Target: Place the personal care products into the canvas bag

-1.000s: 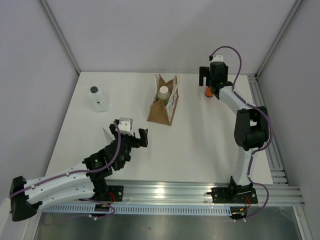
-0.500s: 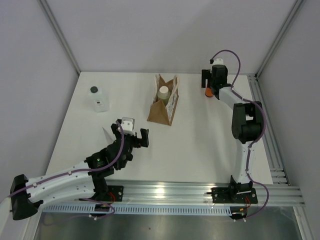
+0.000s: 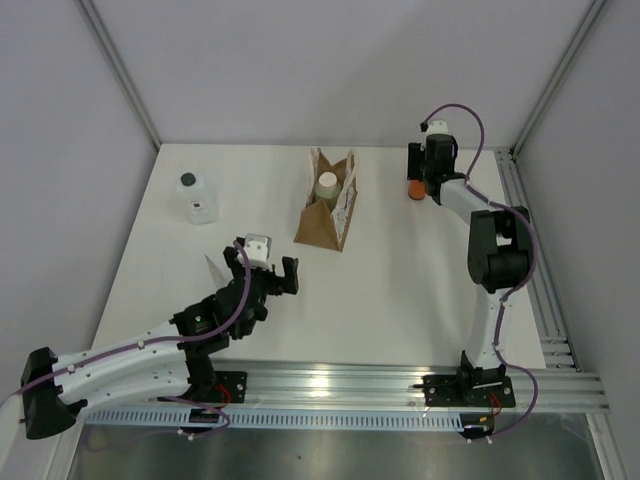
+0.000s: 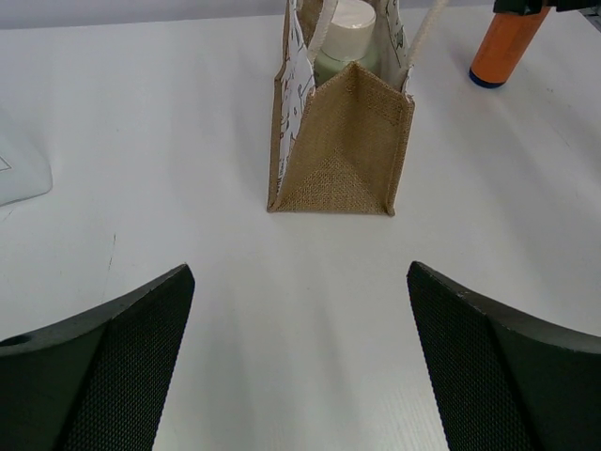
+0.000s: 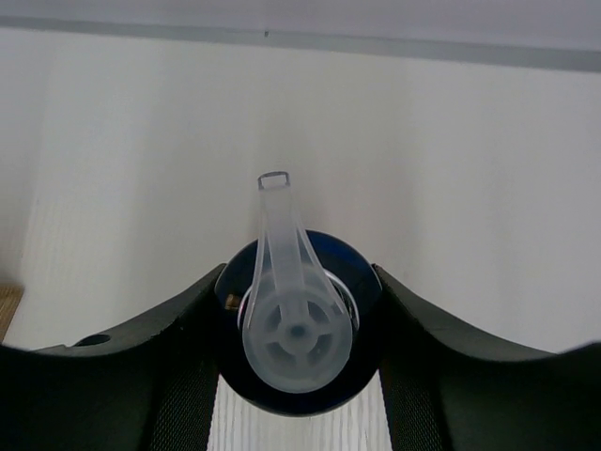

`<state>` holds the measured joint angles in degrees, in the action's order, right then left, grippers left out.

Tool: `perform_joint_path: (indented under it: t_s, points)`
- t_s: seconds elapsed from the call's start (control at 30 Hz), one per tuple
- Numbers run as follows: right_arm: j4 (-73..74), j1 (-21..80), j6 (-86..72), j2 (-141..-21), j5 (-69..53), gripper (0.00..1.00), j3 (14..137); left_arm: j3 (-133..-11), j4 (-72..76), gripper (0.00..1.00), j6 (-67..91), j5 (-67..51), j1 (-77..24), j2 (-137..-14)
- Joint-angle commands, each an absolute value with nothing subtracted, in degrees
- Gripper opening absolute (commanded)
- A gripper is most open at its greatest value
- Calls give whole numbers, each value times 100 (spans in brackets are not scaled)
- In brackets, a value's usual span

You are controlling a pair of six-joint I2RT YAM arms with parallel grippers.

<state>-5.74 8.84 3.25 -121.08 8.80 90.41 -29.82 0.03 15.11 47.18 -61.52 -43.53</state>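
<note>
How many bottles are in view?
3: clear bottle far left on the table, cream-white bottle inside the canvas bag, orange bottle in the right gripper. The bag may hide more.

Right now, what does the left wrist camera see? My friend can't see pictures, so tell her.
A brown canvas bag stands upright on a white table, a cream-white bottle inside it. An orange bottle leans at the top right, dark-blue end down. The left end effector is open and empty, its two black fingers framing the bottom.

I see the canvas bag (image 4: 343, 150) is rough, woven cloth. The table (image 4: 169, 150) looks smooth and matt white. The orange bottle (image 4: 504, 45) is smooth plastic.
</note>
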Motion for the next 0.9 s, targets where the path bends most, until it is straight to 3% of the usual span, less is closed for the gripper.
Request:
perform_joint_path:
  t_s: [0.0,0.23,0.43,0.87]
  points:
    - [-528,1063,70,-10865,598,0,8816,-3261,70,98,1626,4702,-6126,-4324]
    - [-466,2292,465,-9013,940,0,8263,-3147,132,99,1617,4834,-6117,-4210]
    - [-466,3312,492,-8210,1046,0,8367,-3146,88,99,1661,4825,-6117,-4131]
    - [-1195,3735,448,-9711,757,0,9571,-3050,149,99,1635,4895,-6117,-3920]
